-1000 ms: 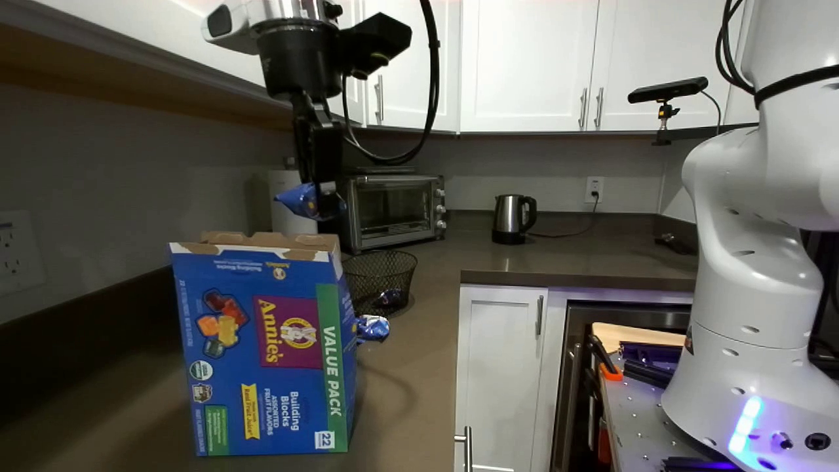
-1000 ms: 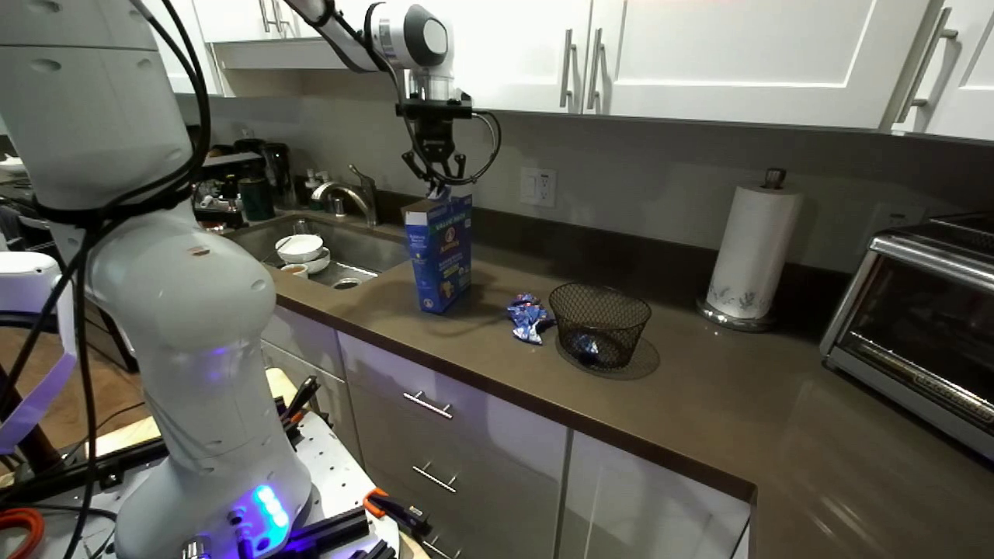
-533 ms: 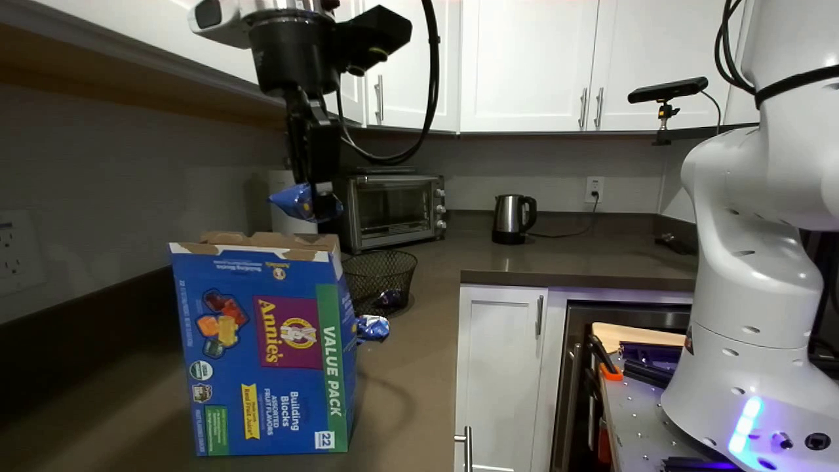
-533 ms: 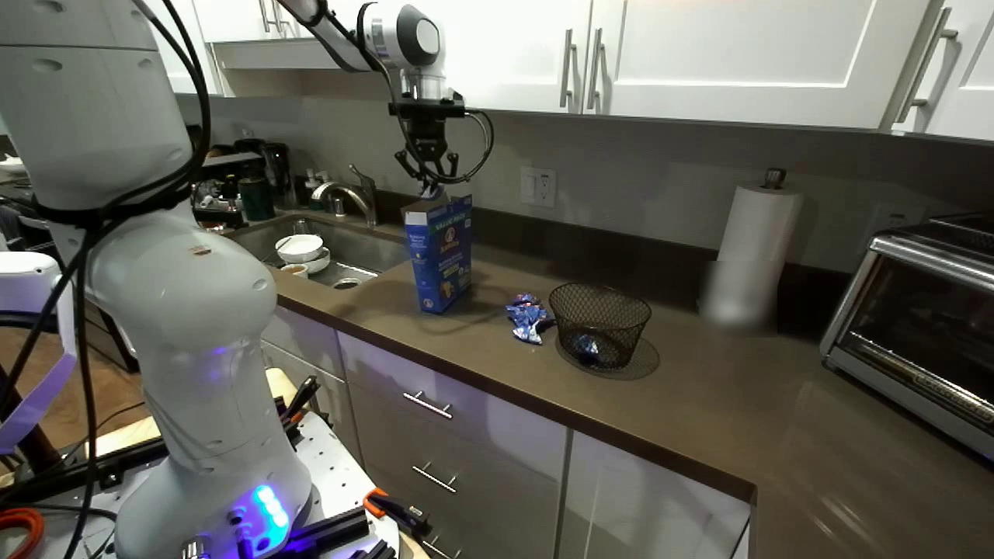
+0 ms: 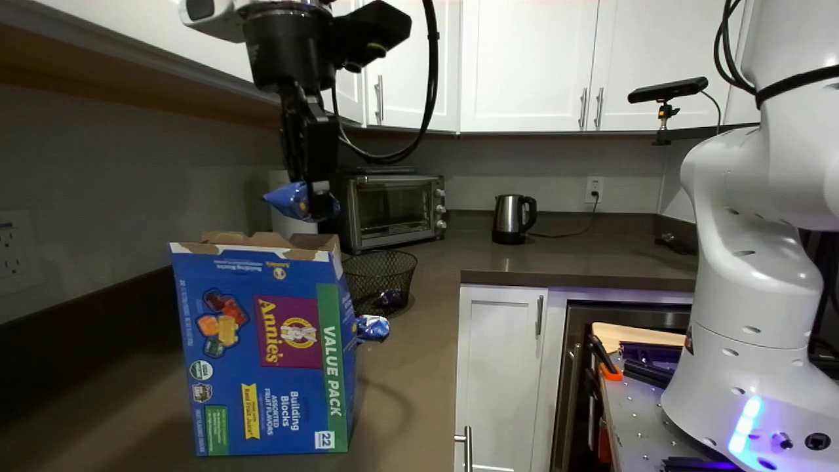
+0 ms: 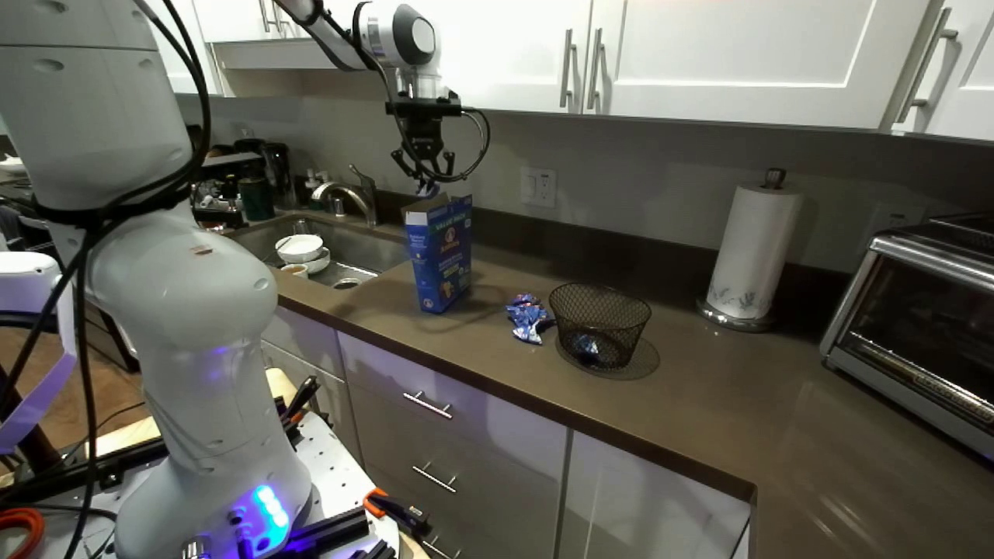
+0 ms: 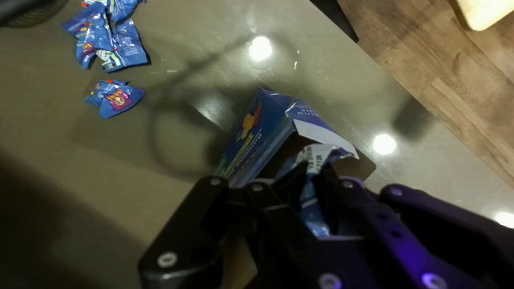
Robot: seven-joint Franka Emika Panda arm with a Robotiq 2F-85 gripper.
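while the pincer [image 5: 319, 200] pinches a blue packet [image 5: 286, 199] | open-topped box [image 5: 262, 347] stands just below it | loose packets [image 6: 528, 317] and wire basket [image 6: 613, 326] lower, farther off

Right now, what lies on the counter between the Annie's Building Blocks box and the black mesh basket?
In an exterior view, several blue Annie's snack pouches lie there, nearer the mesh basket than the Building Blocks box.

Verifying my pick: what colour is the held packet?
Mostly blue; the held packet shows best in an exterior view.
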